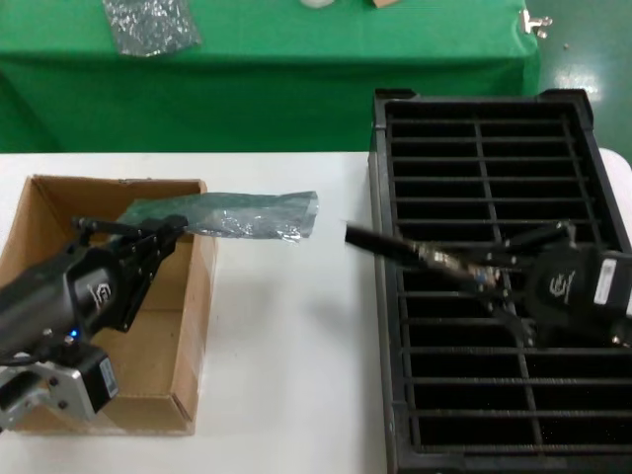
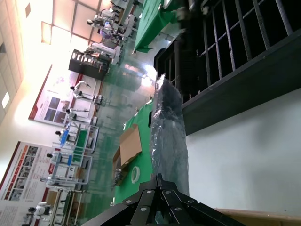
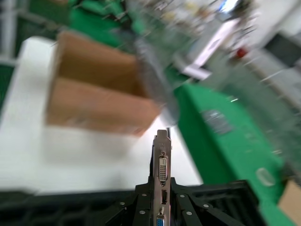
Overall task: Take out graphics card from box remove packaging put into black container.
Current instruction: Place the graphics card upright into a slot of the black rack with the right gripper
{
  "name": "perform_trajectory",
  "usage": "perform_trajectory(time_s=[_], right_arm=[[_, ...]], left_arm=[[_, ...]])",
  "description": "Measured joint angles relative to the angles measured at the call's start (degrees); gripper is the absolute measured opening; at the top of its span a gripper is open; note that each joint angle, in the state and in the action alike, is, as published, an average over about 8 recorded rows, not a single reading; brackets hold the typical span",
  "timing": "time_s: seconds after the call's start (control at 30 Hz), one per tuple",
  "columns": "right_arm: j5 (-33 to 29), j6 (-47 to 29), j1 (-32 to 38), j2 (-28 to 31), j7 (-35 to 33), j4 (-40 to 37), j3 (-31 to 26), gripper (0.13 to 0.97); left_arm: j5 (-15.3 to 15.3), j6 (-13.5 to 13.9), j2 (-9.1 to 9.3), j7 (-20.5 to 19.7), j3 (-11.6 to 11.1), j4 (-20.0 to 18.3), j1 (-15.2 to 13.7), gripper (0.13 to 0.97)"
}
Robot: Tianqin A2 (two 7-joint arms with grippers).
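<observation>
Left: the left end effector [image 1: 168, 229] reaches over the brown cardboard box [image 1: 59, 286], its fingers clenched on one end of the packaging [image 1: 232, 214], which stretches out level above the white bench [image 1: 286, 326] toward the right. The left wrist view shows the bag's wrinkled, semi-transparent film [image 2: 168, 136] running away from the pinched fingertips [image 2: 160, 188].

Right: the right end effector [image 1: 499, 279] hangs over the black container [image 1: 474, 158], grasping the graphics card [image 1: 410, 253], which juts leftward past the tray's near wall and over the bench. Only the right wrist view reveals the card's silver bracket [image 3: 162, 165] standing upright between the fingers, its ports facing the camera, the lowest one blue.

Room: behind the bench stands a green-draped table [image 1: 296, 69] carrying a smaller glittery grey bag [image 1: 150, 24].
</observation>
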Motion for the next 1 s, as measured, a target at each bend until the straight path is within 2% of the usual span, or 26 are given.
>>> perform_trajectory(time_s=[0.23, 0.43, 0.6, 0.83, 1.0], right_arm=[[-8.92, -16.08, 11.8, 4.21, 10.83, 2.89, -6.74, 0.188], [-12.36, -28.66, 22.82, 5.37, 16.22, 2.55, -10.8, 0.188], [-10.0, -34.7, 32.3, 6.63, 19.24, 1.25, -17.61, 0.188], [-1.92, -37.09, 47.5, 9.27, 22.83, -2.06, -34.4, 0.188], [1.67, -37.39, 55.16, 9.35, 24.49, -3.94, -44.13, 0.188]], left_arm=[[0.0, 0.0, 0.0, 0.0, 0.0, 0.0, 0.0, 0.139], [0.0, 0.0, 0.0, 0.0, 0.0, 0.0, 0.0, 0.139], [0.0, 0.0, 0.0, 0.0, 0.0, 0.0, 0.0, 0.139], [0.0, 0.0, 0.0, 0.0, 0.0, 0.0, 0.0, 0.139], [0.0, 0.0, 0.0, 0.0, 0.0, 0.0, 0.0, 0.139]])
